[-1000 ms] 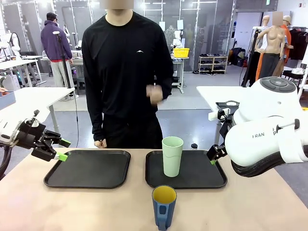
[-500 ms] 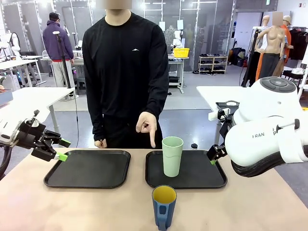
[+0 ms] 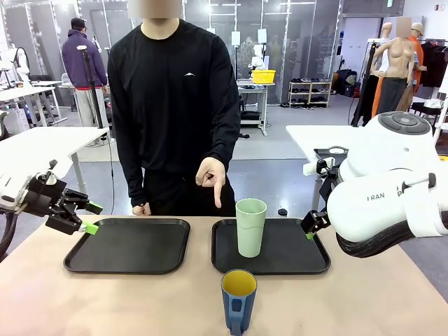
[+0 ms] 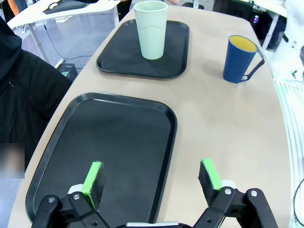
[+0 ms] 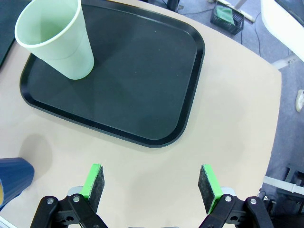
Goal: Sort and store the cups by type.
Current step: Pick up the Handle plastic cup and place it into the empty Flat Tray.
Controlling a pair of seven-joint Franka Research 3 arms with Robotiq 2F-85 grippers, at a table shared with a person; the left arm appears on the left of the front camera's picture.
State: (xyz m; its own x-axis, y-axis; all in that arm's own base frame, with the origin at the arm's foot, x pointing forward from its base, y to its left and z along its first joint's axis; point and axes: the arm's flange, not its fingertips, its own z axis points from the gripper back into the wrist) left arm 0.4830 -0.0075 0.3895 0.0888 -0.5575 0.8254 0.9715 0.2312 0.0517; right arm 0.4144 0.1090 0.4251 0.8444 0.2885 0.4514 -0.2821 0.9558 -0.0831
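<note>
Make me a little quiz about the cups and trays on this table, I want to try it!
1. True or false: the green tumbler stands on the right tray.
2. Where is the blue mug? A) on the left tray B) on the bare table C) inside the tumbler
3. Fill in: the person's hand points ____.
Key: 1 true; 2 B; 3 down.

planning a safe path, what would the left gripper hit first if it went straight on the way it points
Probably the flat black plastic tray below the left gripper, near its edge; depth is unclear.
</note>
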